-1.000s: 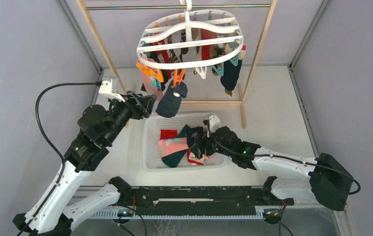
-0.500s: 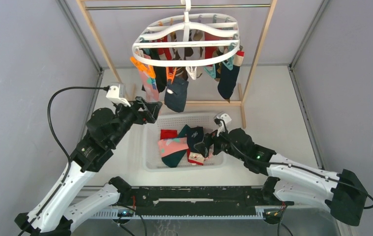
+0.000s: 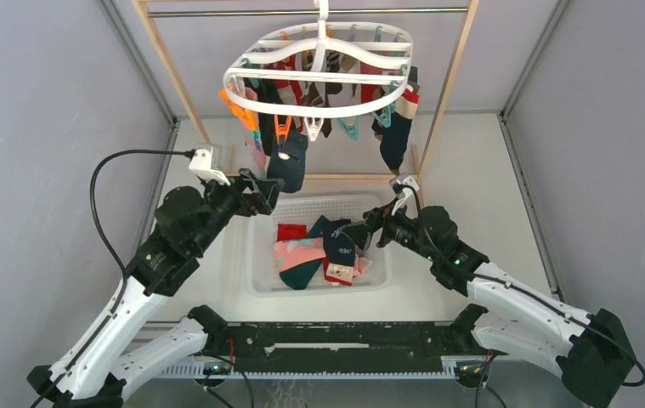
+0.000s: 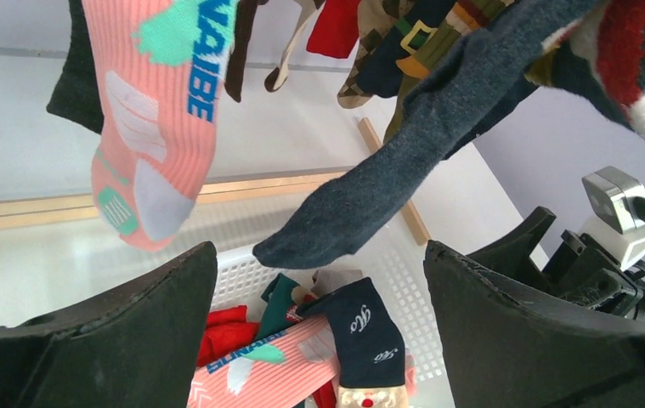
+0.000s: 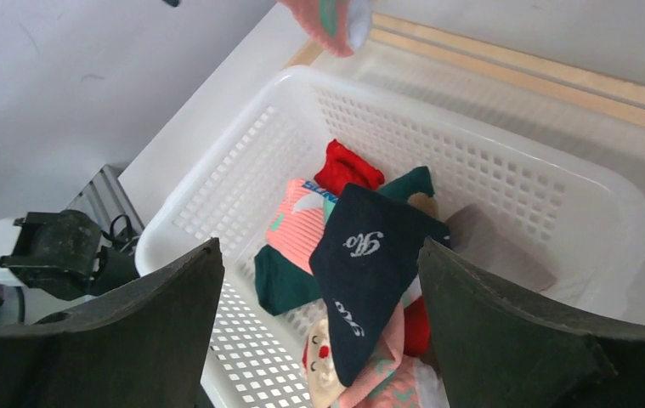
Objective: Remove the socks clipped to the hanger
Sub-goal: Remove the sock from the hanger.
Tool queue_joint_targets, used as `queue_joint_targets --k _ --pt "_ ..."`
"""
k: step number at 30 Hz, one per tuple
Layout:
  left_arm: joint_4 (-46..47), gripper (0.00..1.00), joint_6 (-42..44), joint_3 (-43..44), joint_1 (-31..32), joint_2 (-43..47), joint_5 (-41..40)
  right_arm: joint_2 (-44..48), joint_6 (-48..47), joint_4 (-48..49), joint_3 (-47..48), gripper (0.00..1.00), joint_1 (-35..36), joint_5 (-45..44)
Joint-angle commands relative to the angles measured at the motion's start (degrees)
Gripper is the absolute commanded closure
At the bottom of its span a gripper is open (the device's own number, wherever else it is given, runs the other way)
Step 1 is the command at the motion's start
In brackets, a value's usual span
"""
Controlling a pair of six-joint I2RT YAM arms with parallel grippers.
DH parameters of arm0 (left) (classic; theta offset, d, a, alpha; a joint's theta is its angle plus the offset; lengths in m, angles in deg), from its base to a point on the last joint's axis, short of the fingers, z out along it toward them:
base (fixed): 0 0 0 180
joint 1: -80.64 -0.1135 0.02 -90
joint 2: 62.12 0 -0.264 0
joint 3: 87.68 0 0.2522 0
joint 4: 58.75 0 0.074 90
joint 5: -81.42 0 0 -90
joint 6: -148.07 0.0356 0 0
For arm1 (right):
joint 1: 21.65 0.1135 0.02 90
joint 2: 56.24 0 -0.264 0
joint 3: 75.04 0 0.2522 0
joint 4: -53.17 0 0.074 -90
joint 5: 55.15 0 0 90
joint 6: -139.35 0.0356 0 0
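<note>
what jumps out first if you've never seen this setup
The white hanger, crowded with colourful clipped socks, hangs at the back centre. Beneath it a white mesh basket holds a heap of more, with the left tool and right tool, both open, either side.

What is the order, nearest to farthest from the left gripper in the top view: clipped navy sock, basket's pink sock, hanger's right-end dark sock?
From the left gripper:
1. Navy sock, hanging just right of it.
2. Pink sock, lying in the basket.
3. Dark sock, on the hanger's far right.
</note>
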Motion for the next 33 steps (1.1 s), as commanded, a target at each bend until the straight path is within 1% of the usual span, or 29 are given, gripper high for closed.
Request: queue_joint_targets --k 1,14,17,20,23,28,29,33 --pt "3.5 0.05 -0.1 -0.8 -0.3 0.0 1.6 -1.5 2.0 5.3 3.6 0.1 -0.6 4.8" --pt "12.0 0.04 3.6 -1.2 -0.3 -5.9 3.6 -0.8 2.9 4.2 3.6 0.11 -0.5 5.9" --pt "13.0 0.07 4.1 -0.9 -0.3 -6.9 3.9 -0.7 2.8 3.6 3.5 0.11 -0.5 6.0" --pt "13.9 0.18 4.4 -0.8 -0.3 -7.4 4.7 -0.6 2.8 3.2 3.5 0.11 -0.5 6.0" --pt "14.2 0.31 4.6 -0.6 -0.2 -7.8 5.1 -0.5 2.9 3.4 3.3 0.11 -0.4 6.0" --pt "14.2 0.56 4.5 0.0 -0.2 -8.5 6.2 -0.5 2.9 3.4 3.2 0.11 -0.4 6.1" --pt "14.2 0.63 4.5 0.1 -0.3 -8.6 6.4 -0.5 2.9 3.4 3.2 0.11 -0.4 6.1" --pt "14.1 0.8 4.4 0.2 -0.2 -8.8 7.0 -0.5 2.9 3.3 3.2 0.11 -0.4 6.2"
